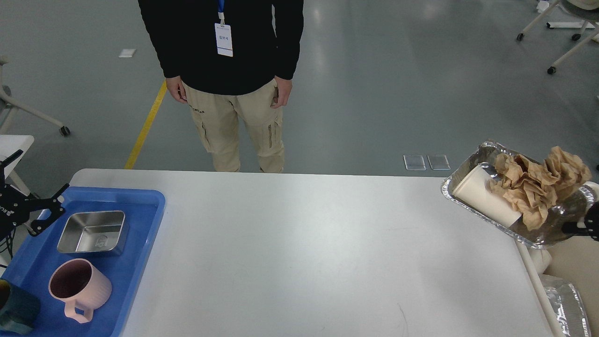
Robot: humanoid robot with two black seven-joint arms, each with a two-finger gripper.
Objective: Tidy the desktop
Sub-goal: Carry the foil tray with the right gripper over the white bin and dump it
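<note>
At frame right, the right gripper [579,228] grips the crumpled foil tray [472,206] of rubbish over the beige bin [573,262]; tipping looks next. Left gripper [47,206] hangs spread, empty, off the white desktop [299,252].

The wide white desktop [304,243] looks smooth and faintly glossy, the square steel tin [92,232] brushed, the foil tray [468,201] crinkled and shiny, the brown paper [538,182] crumpled and matt.

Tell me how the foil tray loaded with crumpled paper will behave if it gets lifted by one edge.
The foil tray looks thin and wrinkled, so it would probably flex or buckle. The crumpled brown paper is heaped loosely above the rim and may spill. The paper cup lies on its side and could roll out.
</note>
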